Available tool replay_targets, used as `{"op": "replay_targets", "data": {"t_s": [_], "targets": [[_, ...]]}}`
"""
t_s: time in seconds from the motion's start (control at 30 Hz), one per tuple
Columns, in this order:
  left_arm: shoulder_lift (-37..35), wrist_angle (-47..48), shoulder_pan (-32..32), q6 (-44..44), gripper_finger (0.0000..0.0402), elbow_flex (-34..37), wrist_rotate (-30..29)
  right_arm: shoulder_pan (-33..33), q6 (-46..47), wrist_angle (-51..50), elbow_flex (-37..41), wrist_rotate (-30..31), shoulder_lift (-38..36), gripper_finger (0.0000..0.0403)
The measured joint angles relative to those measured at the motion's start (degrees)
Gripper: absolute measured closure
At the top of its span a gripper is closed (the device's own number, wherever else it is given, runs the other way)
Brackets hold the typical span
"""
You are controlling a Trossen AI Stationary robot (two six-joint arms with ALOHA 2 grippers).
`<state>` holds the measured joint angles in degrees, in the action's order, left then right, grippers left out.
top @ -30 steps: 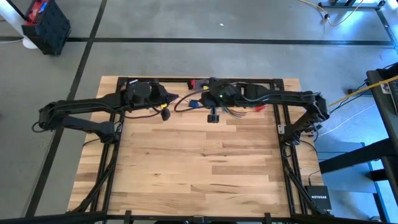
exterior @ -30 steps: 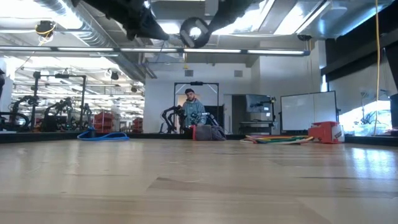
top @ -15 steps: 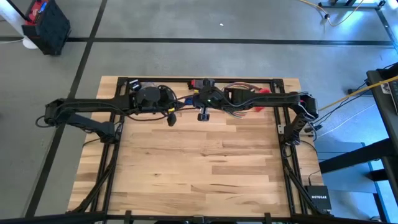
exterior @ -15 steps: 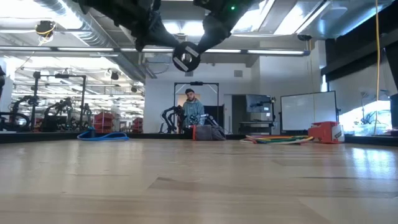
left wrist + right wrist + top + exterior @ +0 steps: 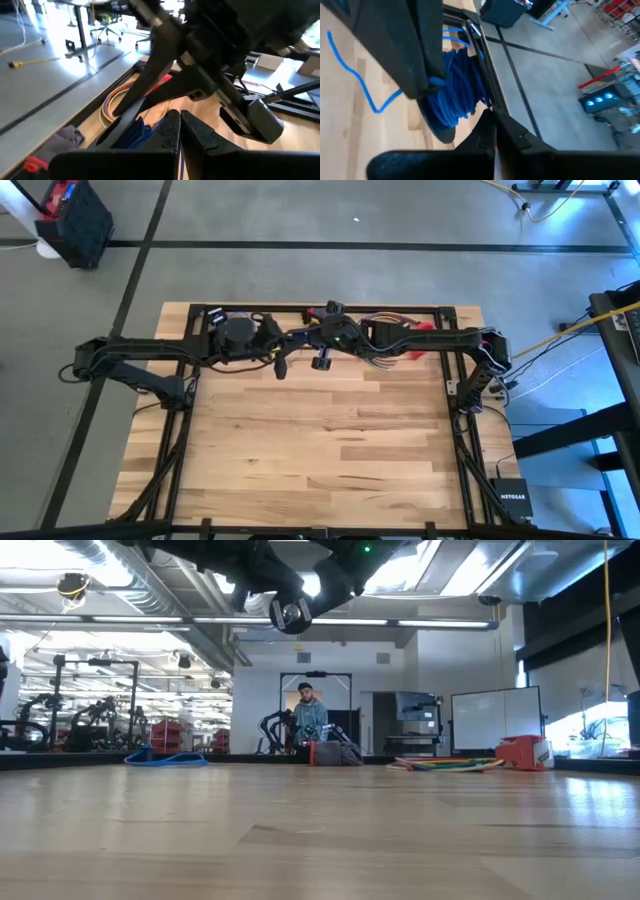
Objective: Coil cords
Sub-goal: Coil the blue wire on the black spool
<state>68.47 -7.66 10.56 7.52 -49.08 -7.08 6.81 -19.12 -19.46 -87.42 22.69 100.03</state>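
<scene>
Left gripper [image 5: 281, 369]: fingers together, holding the black winder with the blue cord, raised near table's far edge.
Right gripper [image 5: 321, 361]: fingers together, holding the blue cord or its winder, beside it.
Blue coiled cord [image 5: 456, 90]: bundled in the air between the grippers, probably already gathered.

Wooden table [image 5: 320, 440], blue cord [image 5: 455, 90], coloured cables [image 5: 117, 100]

High: overhead, straight down on the table [image 5: 320, 450].
Low: tabletop level, facing the room.
Wrists: close behind fingers.
Shared: table.

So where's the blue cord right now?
The blue cord is bundled in the air between the grippers, with coloured cords at the table's far edge.
</scene>
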Motion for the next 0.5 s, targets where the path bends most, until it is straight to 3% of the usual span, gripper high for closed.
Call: {"op": "replay_targets", "data": {"t_s": [0.17, 0.5], "targets": [[0.00, -0.74, -0.08, -2.87, 0.0388, -0.04, 0.16, 0.04, 1.32, 1.29, -0.02, -2.84, 0.22, 0.0401], [-0.07, 0.41, -1.25, -5.08, 0.0282, -0.11, -1.12, 1.79, 2.67, 3.22, 1.53, -6.22, 0.44, 0.0402]]}}
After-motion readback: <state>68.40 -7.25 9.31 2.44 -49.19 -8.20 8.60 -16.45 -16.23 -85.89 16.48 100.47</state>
